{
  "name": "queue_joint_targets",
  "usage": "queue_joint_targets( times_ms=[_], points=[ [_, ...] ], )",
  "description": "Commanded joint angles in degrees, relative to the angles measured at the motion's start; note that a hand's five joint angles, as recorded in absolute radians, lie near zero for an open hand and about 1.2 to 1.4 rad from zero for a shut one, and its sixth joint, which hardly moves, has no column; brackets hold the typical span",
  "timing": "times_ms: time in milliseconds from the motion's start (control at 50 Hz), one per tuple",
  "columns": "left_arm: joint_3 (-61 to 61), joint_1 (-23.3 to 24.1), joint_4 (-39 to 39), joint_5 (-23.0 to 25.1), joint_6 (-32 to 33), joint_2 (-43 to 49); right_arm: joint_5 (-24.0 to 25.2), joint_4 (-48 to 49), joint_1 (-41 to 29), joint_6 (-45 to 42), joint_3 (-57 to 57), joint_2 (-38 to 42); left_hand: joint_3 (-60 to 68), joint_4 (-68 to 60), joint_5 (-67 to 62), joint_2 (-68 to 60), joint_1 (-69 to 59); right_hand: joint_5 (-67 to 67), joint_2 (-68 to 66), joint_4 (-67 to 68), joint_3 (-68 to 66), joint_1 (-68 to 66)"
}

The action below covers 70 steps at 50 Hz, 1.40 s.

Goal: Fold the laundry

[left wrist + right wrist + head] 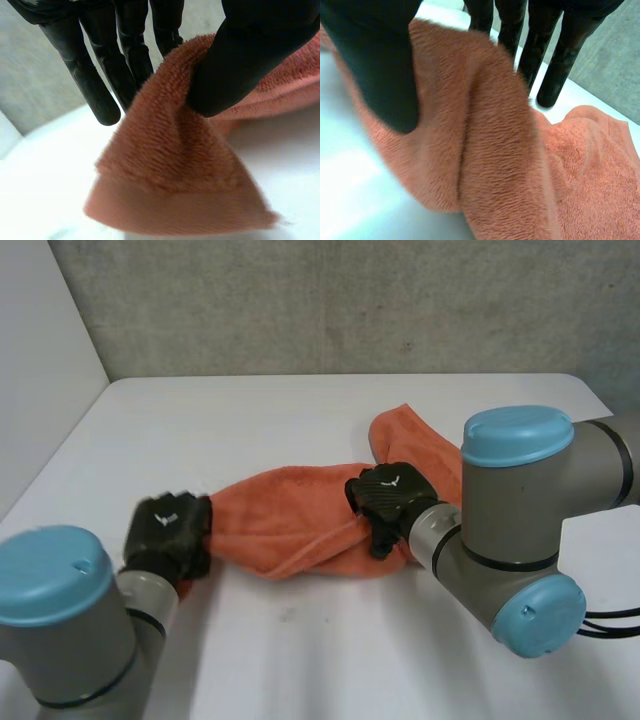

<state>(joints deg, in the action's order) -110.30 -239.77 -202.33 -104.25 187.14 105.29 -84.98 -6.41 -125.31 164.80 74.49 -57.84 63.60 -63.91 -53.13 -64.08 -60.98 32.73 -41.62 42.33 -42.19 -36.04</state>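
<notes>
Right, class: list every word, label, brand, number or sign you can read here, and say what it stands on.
No words or numbers can be read.
left hand: a small white mark on its back, no letters legible.
right hand: the same kind of white mark, no letters legible.
orange towel: plain, no text.

The left arm (pixel 70 630) and right arm (pixel 530 510) are thick grey tubes with round light-blue caps and thin black bands, while the left hand (pixel 168 532) and right hand (pixel 390 495) are black with small white marks.
</notes>
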Motion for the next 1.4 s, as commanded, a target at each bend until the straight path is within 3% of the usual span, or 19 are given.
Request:
queue_joint_targets(
  times_ms=[20,240,360,540,700,860,1160,1400],
  points=[
    [1.4,-5.61,0.27,0.71,3.67,-4.04,0.43,-2.11,3.22,5.43,-1.28,-4.29,11.21,-10.9,-11.68,-10.72,-13.83,-21.71,20.6,-21.31,21.17,15.02],
    [1.66,-8.51,0.35,0.89,5.52,-5.36,7.81,-10.55,17.01,6.49,-0.23,-6.67,10.54,-10.23,-11.01,-10.05,-13.16,-18.86,17.75,-18.46,18.32,12.17],
    [1.66,-8.78,0.35,0.89,5.61,-5.45,8.78,-10.12,20.99,6.32,3.11,-6.85,10.54,-10.23,-11.01,-10.05,-13.15,-16.49,15.38,-16.1,15.96,9.8],
    [2.28,-10.45,0.44,0.97,5.61,-5.45,17.38,-3.1,30.12,-5.79,13.65,-6.58,10.54,-10.23,-11.01,-10.05,-13.15,-2.88,1.77,-2.49,2.35,-3.81],
    [2.46,-11.24,0.44,1.67,5.52,-5.36,18.97,5.52,32.59,-12.92,17.7,-5.79,10.54,-10.23,-11.01,-10.05,-13.15,0.65,-1.76,1.05,-1.19,-7.34],
    [2.81,-13.44,0.53,4.93,5.26,-5.1,19.06,6.76,33.29,-16.44,15.95,-0.88,10.54,-10.23,-11.01,-10.05,-13.15,1.33,-2.44,1.73,-1.87,-8.02],
    [3.07,-14.76,0.44,5.19,5.26,-4.65,18.97,9.04,33.12,-17.68,12.69,3.26,10.54,-10.23,-11.01,-10.05,-13.15,13.1,-14.21,13.5,-13.64,-19.79],
    [2.89,-14.67,0.53,5.19,5.17,-4.65,18.62,9.48,32.94,-17.5,9.88,5.11,10.54,-10.23,-11.01,-10.05,-13.15,14.79,-15.9,15.19,-15.33,-21.48]
  ],
)
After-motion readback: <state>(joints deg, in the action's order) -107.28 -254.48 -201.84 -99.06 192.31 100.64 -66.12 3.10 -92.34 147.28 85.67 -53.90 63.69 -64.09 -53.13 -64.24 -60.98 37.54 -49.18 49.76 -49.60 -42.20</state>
